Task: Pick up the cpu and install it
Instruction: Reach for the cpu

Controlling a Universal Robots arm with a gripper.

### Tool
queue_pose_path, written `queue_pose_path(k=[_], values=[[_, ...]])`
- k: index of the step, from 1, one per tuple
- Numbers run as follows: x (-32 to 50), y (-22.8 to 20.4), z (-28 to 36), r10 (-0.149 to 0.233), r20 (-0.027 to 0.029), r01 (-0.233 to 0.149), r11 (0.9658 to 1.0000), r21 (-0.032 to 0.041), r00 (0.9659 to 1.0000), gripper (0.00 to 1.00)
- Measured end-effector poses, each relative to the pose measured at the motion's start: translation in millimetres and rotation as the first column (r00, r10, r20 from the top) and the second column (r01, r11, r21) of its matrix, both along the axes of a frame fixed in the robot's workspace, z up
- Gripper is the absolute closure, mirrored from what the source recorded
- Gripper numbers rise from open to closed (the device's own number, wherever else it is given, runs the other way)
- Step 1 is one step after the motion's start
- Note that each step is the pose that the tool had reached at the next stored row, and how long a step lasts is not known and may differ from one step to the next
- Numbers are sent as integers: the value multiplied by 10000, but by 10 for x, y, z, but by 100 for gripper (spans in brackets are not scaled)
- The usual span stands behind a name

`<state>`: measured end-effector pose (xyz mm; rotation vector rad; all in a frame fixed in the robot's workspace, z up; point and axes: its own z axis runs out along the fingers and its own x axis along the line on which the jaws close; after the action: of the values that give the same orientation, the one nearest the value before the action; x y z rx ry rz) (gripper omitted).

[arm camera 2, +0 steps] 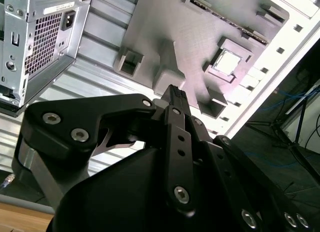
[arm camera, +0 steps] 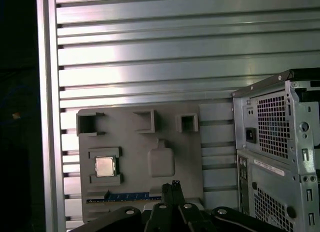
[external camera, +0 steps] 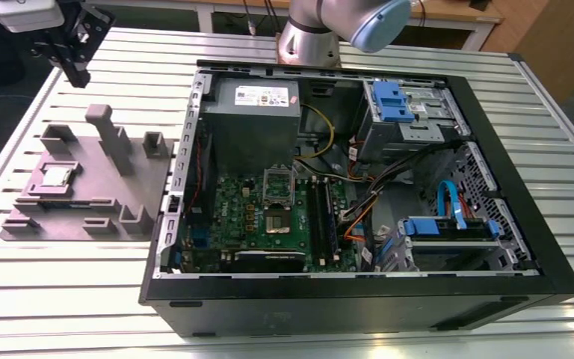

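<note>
Cpu (external camera: 57, 176) lies unpicked in its grey holder (external camera: 128, 191); we judge the empty, clenched end effector (external camera: 78, 75) must open before grasping.

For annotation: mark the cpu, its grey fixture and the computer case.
cpu (arm camera: 105, 166), first wrist view, centre of metal top.
grey fixture (arm camera: 132, 157), first wrist view, bare plate.
computer case (external camera: 347, 299), exterior view, black outer wall.

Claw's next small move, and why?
Likely shift the claw sideways until it is over the cpu. The cpu lies untouched in its pocket on the grey holder, and the claw hangs shut and empty, clear of the holder and off to one side of the cpu.
</note>
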<state>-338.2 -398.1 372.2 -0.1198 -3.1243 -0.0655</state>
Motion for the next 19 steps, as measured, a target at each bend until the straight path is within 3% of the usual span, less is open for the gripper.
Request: queue_pose_path(k=[19], values=[[-104, 0, -14, 0, -18, 0, 10000, 1, 10000, 90]])
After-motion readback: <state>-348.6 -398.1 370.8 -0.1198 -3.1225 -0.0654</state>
